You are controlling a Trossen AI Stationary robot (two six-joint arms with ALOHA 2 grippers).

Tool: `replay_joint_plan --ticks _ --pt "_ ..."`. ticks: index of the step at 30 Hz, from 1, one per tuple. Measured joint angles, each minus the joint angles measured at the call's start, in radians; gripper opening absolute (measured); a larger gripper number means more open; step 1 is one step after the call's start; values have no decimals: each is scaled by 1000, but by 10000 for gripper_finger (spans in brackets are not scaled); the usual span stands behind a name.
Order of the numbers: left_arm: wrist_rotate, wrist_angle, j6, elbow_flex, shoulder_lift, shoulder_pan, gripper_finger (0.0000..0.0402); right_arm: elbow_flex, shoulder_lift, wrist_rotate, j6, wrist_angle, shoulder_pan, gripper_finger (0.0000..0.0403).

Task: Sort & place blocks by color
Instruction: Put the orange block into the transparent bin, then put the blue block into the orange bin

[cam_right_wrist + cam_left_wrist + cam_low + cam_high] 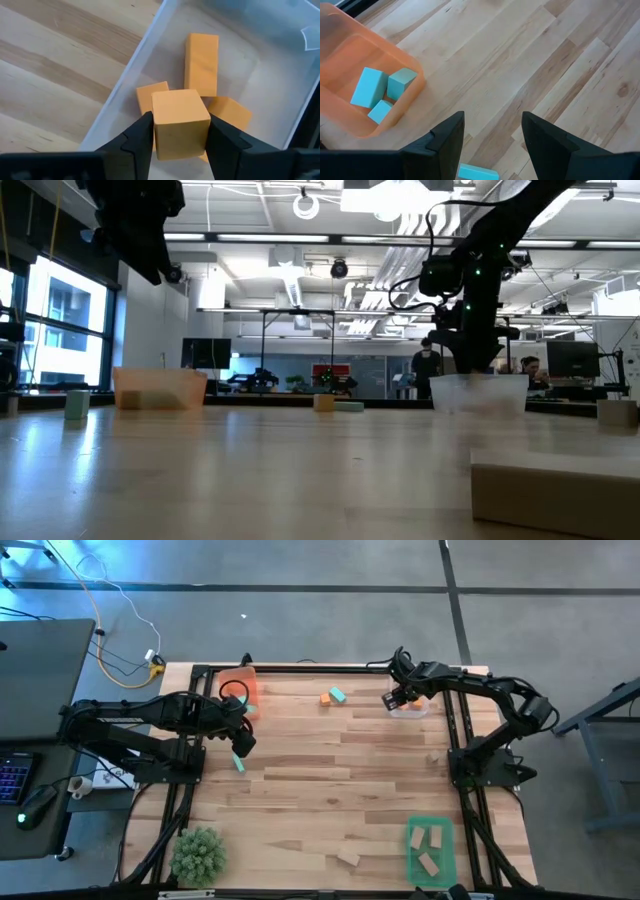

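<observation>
Right wrist view: your right gripper [177, 131] is clenched on an orange cube block [180, 122], both dark fingers [137, 137] flat against its sides, held over the clear tray [145, 47].
Table: you work on a light wood-plank table [330, 790], smooth, with visible grain.
Clear tray: thin-walled see-through plastic; in it you have three more orange blocks [201, 62], one long cuboid and two partly hidden behind the held cube.
Orange tray: translucent plastic with rounded corners [375, 127]; three teal blocks [367, 87] with matte faces lie together inside.
Green tray: you can see tan blocks [433, 837] in the green tray [412, 850] at the near edge; one more tan block [348, 858] sits on the table beside it.
Left gripper: your left gripper [492, 137] hangs released, fingers well apart, gripping nothing, over a loose teal block [477, 172] on the table.
Loose pair: an orange block [326, 697] and a teal block [338, 694] lie side by side between the far trays.
</observation>
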Motion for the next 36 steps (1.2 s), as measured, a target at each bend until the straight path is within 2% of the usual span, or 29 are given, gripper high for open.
replay_joint_plan --ticks 8,16,20,25,30,36 --pt "0 0 -1 0 0 0 186 3 0 0 -43 6 0 153" --pt "0 0 -31 0 0 0 186 13 0 3 -61 -8 0 214" --pt "-1 0 -44 0 0 0 186 89 0 -29 -59 -63 0 236" --pt "-35 0 -63 0 0 0 186 238 0 -120 -40 -80 10 238" --pt "-78 -1 -143 0 0 0 186 332 0 -186 -63 28 44 239" --pt "-106 -2 -195 0 0 3 186 357 0 -212 -59 241 87 239"
